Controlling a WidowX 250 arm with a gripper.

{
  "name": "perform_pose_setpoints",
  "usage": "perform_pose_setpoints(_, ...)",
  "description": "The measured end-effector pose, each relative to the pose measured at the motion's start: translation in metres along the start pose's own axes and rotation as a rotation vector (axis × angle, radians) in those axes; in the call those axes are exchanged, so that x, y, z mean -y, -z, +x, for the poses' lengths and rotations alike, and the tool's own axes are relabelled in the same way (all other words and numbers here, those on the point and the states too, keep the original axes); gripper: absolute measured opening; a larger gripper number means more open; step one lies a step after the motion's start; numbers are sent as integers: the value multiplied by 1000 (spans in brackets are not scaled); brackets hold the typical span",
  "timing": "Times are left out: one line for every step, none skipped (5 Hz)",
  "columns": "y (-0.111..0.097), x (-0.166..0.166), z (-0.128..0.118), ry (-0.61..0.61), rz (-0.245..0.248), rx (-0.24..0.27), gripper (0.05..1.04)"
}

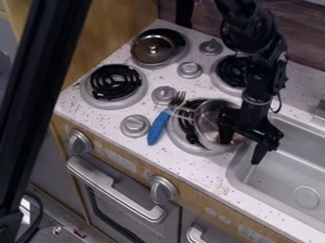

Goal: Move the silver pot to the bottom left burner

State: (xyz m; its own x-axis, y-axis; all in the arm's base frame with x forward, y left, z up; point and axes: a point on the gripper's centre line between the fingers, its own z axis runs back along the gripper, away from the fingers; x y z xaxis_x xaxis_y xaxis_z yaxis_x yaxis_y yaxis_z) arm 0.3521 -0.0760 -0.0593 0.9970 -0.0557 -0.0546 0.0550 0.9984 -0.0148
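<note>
The black gripper (240,151) hangs over the front right burner, its fingers spread apart. One finger is inside the silver pot (206,124) and the other is outside, beyond the pot's right wall. The pot sits on the front right burner (179,137), shifted toward the sink side, and its handle points left. Part of its right side is hidden by the gripper. The bottom left burner (115,81), a black coil in a silver ring, has nothing on it.
A blue-handled fork (158,126) lies left of the pot, its tines under or beside the pot's handle. A metal lid (153,49) rests on the back left burner. Several silver knobs stand between the burners. The sink (279,166) is at the right.
</note>
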Motion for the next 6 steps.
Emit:
perform_pose_setpoints(0,-3,1,14,17,4,689)
perform_pose_setpoints(1,-7,-2,4,37,2,401)
perform_pose_setpoints(-6,-9,-4,2,46,19,200)
perform_pose_setpoints(-14,-12,-2,2,53,44,105)
perform_pose_setpoints(-16,-19,-1,-8,69,53,84)
perform_pose_setpoints(-45,-47,0,-133,69,118,73)
